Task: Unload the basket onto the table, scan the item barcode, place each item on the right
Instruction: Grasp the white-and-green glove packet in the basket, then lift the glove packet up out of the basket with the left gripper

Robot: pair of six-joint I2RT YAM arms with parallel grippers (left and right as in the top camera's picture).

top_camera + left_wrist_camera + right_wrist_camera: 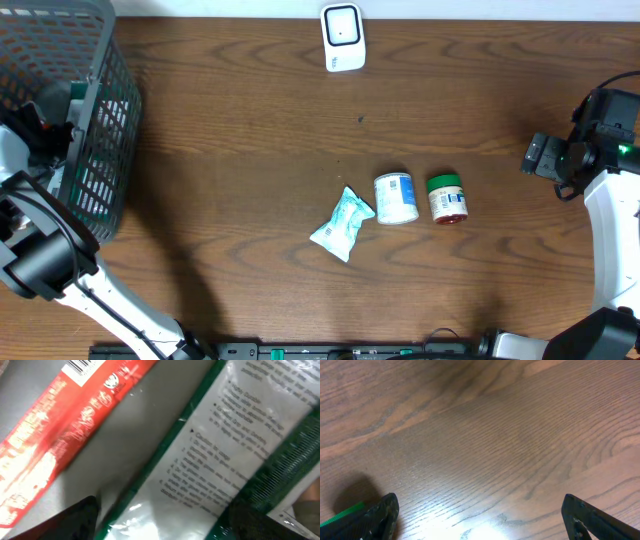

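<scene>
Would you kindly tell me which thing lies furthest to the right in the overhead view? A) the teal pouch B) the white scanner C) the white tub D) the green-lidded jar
D: the green-lidded jar lies right of the white tub and the teal pouch, and the white scanner also stands further left.

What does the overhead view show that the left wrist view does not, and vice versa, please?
Only the overhead shows the wooden table, the white scanner, the mesh basket, and three items on the table: a teal pouch, a white-and-blue can and a green-lidded jar. Only the left wrist view shows, close up, a red packet with a barcode and the printed text on a white-and-green packet. Shared: the white-and-green packet and the left gripper's fingers.
</scene>
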